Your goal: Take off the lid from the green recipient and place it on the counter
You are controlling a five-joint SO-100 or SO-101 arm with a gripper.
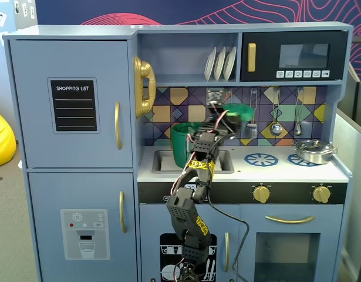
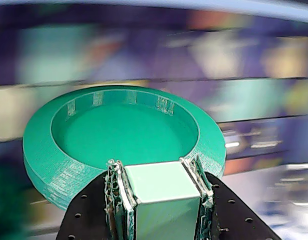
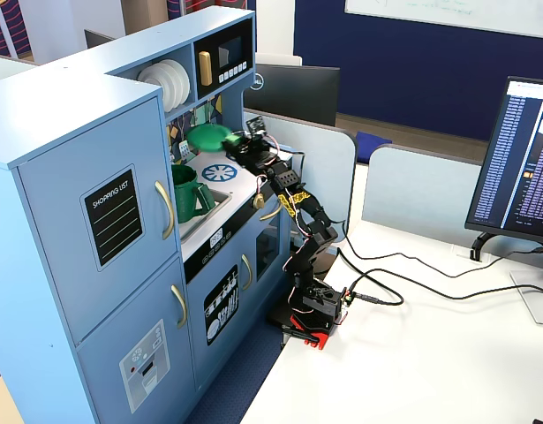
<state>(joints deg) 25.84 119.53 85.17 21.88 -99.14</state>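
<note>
The flat round bright green plastic lid [image 2: 124, 131] hangs in the air above the white flat counter [image 1: 280, 167], carried by my two-finger gripper [image 2: 159, 172]. In the wrist view I see its recessed top side turned toward the camera, and the jaws are closed on the pale green block-shaped knob [image 2: 161, 192] at its rim. In both fixed views the lid [image 1: 239, 110] sits clear of the tall dark green plastic recipient [image 1: 183, 144], up and to the right of it in a fixed view, in front of the patterned tile backsplash [image 1: 286, 106]. The recipient [image 3: 190, 193] stands upright and open at the recessed sink [image 1: 162, 160], its handle showing in a fixed view. Farther right on the counter, a silver metal pot [image 1: 313, 151] rests over a blue-and-white printed burner ring [image 1: 261, 159]. The black jointed arm [image 3: 297, 212] reaches up from its base [image 3: 317, 309] on the white desk [image 3: 412, 353].
</note>
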